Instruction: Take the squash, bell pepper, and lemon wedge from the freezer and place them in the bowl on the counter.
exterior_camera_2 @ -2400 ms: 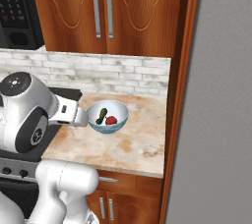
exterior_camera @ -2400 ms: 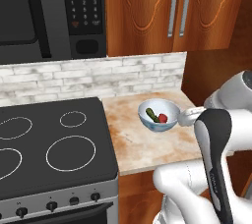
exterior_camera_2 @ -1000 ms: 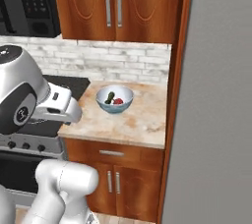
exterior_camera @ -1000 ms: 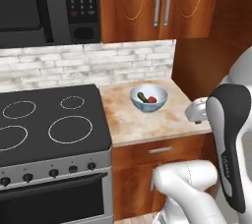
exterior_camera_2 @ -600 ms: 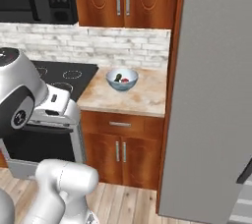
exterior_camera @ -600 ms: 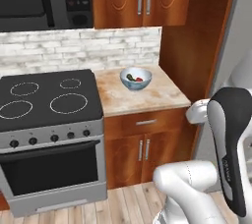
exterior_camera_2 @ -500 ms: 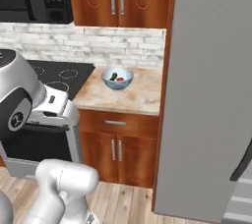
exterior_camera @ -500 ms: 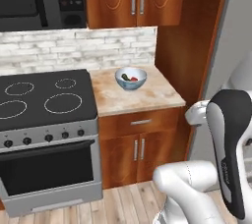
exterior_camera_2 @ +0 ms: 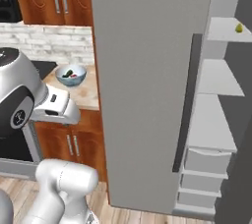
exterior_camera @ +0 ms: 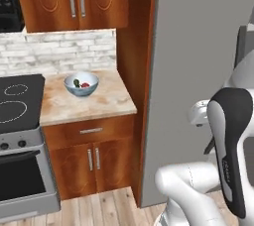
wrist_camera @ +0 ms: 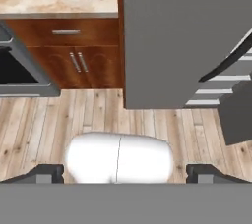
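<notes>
1. The freezer (exterior_camera_2: 147,70) is the landmark: a tall matte-grey appliance whose large flat door stands shut, with a dark curved handle (exterior_camera_2: 184,105) running down the door's edge.
2. To the right of the shut door, pale grey shelves (exterior_camera_2: 211,78) show inside the freezer, with drawers below them.
3. The lemon wedge (exterior_camera_2: 238,28), a tiny yellow chunk, lies on the top shelf inside the freezer, near its right side in the right base view.
4. The counter (exterior_camera: 89,103), a beige mottled slab over reddish-brown cabinets, lies just left of the freezer, separated from it by a tall wooden panel.
5. The bowl (exterior_camera: 81,84) sits on that counter, towards the brick backsplash (exterior_camera: 59,54), well apart from the freezer.
6. Inside the bowl lie the dark green squash (exterior_camera: 76,83) and the red bell pepper (exterior_camera: 85,85), side by side.
7. A black stovetop (exterior_camera: 17,101) adjoins the counter on the side away from the freezer.
8. The gripper (wrist_camera: 125,174) hangs above the wooden floor (wrist_camera: 98,115) in front of the freezer, its two fingertips spread wide and holding nothing.
</notes>
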